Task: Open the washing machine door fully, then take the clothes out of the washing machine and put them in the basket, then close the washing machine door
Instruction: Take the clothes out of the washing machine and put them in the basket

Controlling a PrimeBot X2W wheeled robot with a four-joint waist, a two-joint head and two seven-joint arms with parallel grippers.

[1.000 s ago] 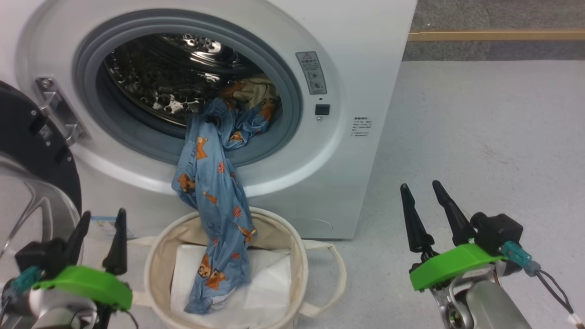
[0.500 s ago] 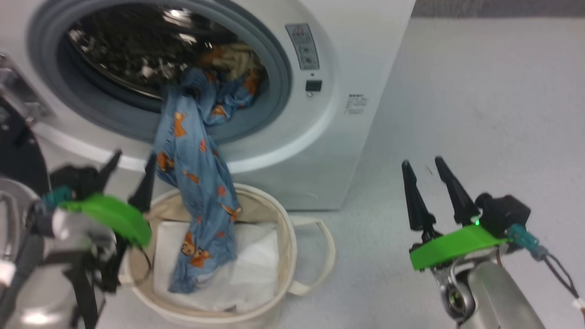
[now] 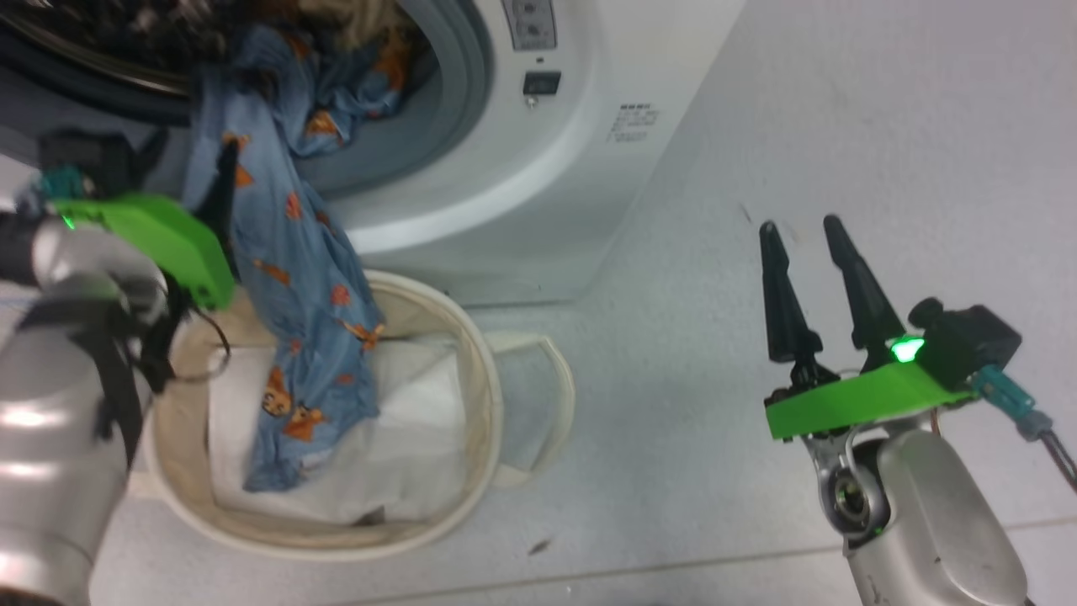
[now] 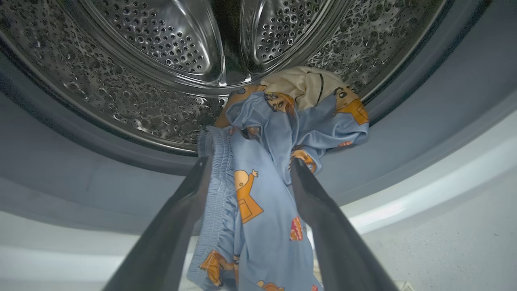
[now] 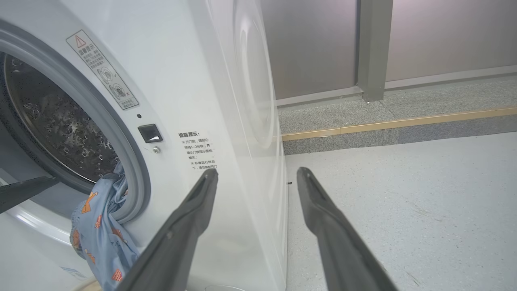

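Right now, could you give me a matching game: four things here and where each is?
Things: 1 blue clothes; 2 white sheet; 3 left fingers; 4 right fingers.
Places: A over bare floor beside the washing machine; B flat in the basket; C hanging from the drum into the basket; D open, either side of blue fabric.
Pairs: 1-C, 2-B, 3-D, 4-A

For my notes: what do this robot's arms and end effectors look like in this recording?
The left end effector and right end effector each have two long, tapering black fingers mounted on a bright green plate. Beside the right plate sits a black camera block with a teal connector and a dark cable. The forearm is smooth silver-grey, and a small green light glows.
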